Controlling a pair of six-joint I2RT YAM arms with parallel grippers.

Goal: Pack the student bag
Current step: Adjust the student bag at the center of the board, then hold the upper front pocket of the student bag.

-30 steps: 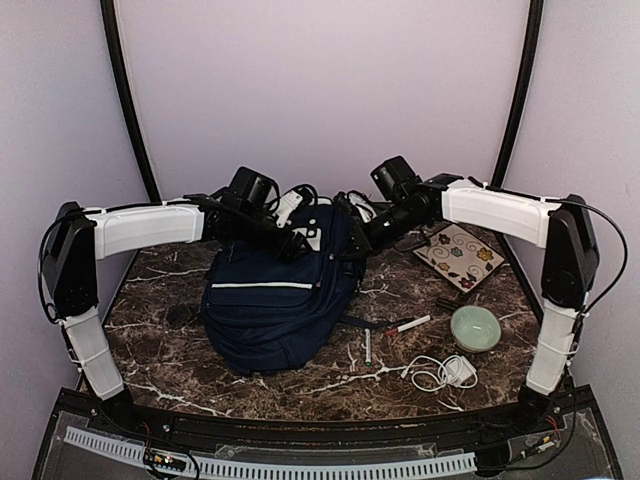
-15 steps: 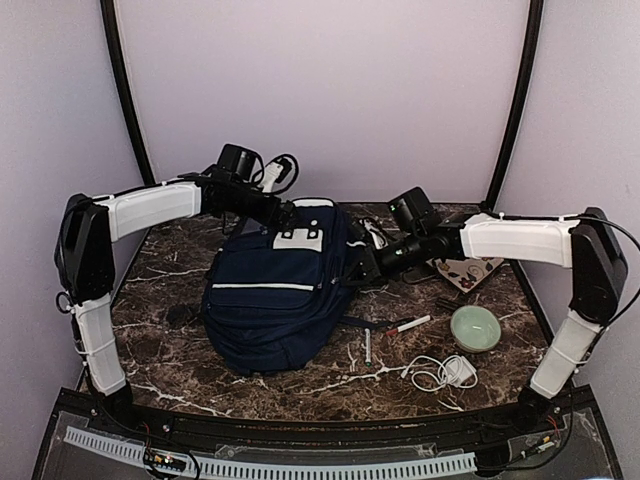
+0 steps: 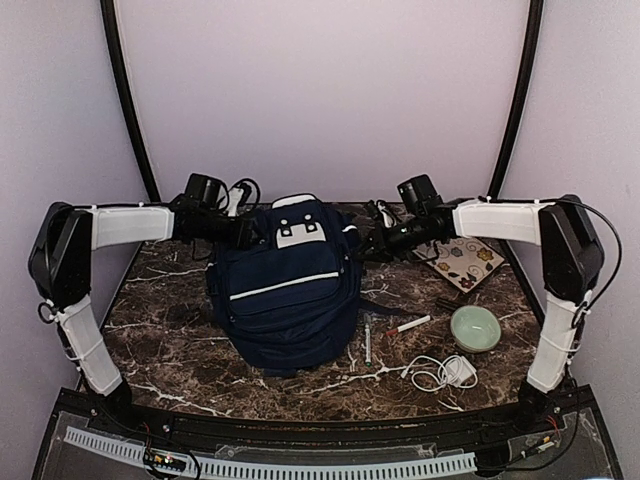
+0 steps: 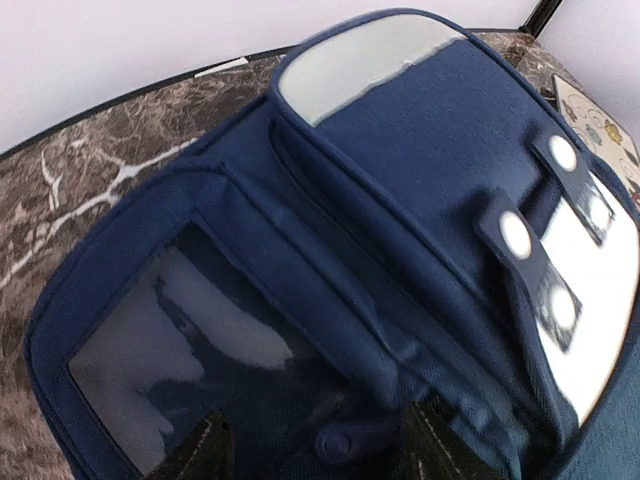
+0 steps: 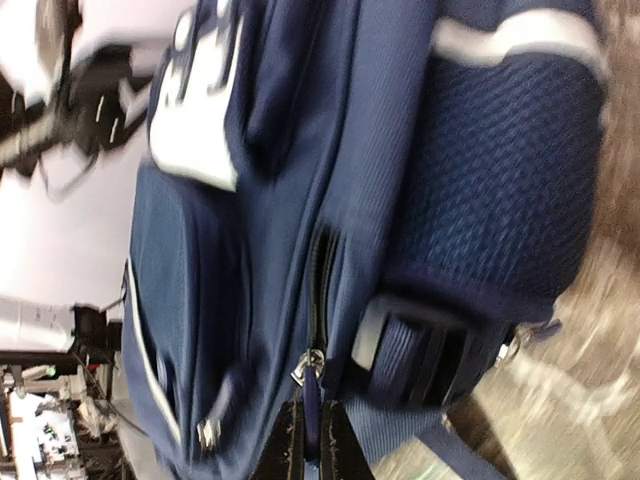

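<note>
Reading from the near edge of the desk (image 3: pixel 170 370) outward: a white charger (image 3: pixel 440 372) with its coiled lead, a pale green bowl (image 3: pixel 475 328), a red-tipped marker (image 3: pixel 408 325) and a thin pen (image 3: pixel 368 345) lie loose to the right, well clear of my arms. I judge these to be things awaiting packing, since none is in the bag yet.

At the middle of the desk lies the student bag (image 3: pixel 285 290), flat on its back with its front pocket and white stripe toward the bases and its white patch near the top. It is set between my two arms so that each can reach one flank.

My right gripper (image 5: pixel 312 408) is at the bag's right side, its fingers pressed together and clamped on the zip pull (image 5: pixel 305 372). The pull tab runs down between the tips, a hold suited to drawing the slider along its track. Whether the zip is already partly open I cannot tell.

My left gripper (image 4: pixel 318 425) is at the bag's upper left, fingers apart and straddling a snap stud (image 4: pixel 330 440) beside the clear window pocket (image 4: pixel 170 350). Whether they press the fabric is not shown. I judge its purpose is to steady the bag against the pull.

Farthest back, a patterned card (image 3: pixel 462 257) lies flat beneath my right arm.
</note>
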